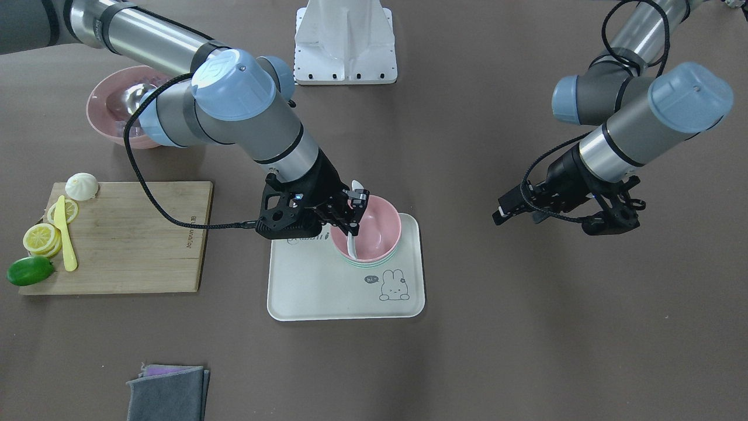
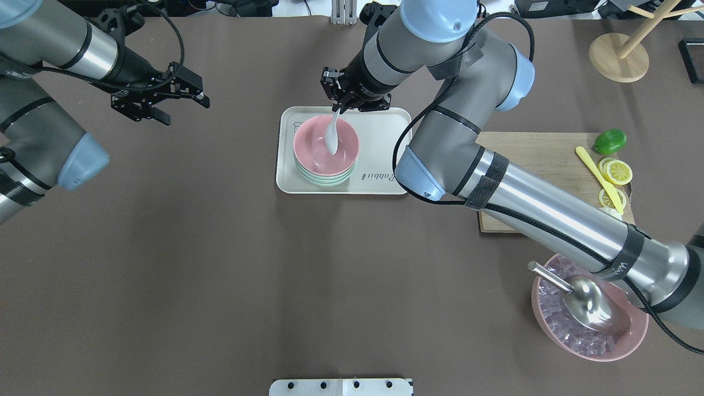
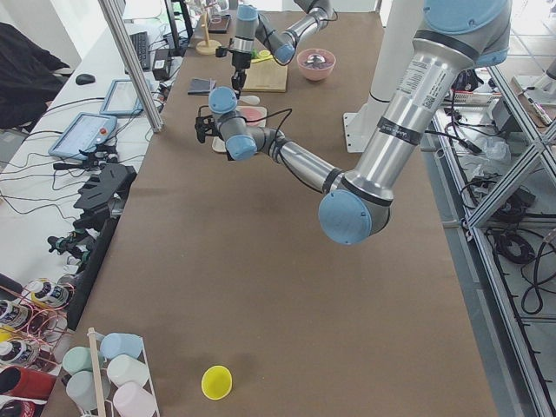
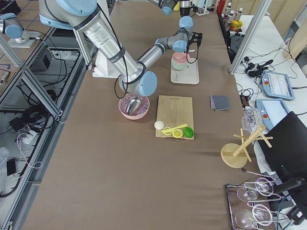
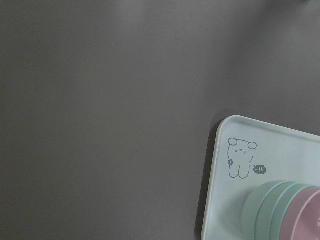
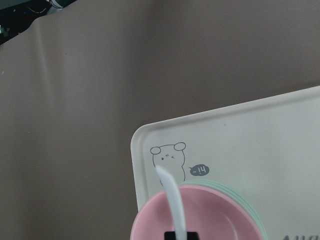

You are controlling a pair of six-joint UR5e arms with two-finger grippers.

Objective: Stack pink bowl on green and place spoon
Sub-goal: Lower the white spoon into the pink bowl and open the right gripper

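A pink bowl (image 2: 325,144) sits nested on top of stacked green bowls (image 2: 324,179) on a white rabbit tray (image 2: 379,165). My right gripper (image 2: 342,107) is over the bowl's far rim, shut on the handle of a white spoon (image 2: 332,137). The spoon's scoop rests inside the pink bowl. In the front view the same gripper (image 1: 354,204) holds the spoon (image 1: 352,240) over the pink bowl (image 1: 380,231). The right wrist view shows the spoon handle (image 6: 172,200) above the pink bowl (image 6: 210,220). My left gripper (image 2: 179,109) is open and empty, off to the tray's left.
A wooden cutting board (image 2: 550,159) with lemon slices, a yellow knife (image 2: 599,179) and a lime (image 2: 609,141) lies to the right. A pink bowl of ice with a metal scoop (image 2: 588,308) stands under my right arm. A grey cloth (image 1: 166,394) lies at the operators' edge.
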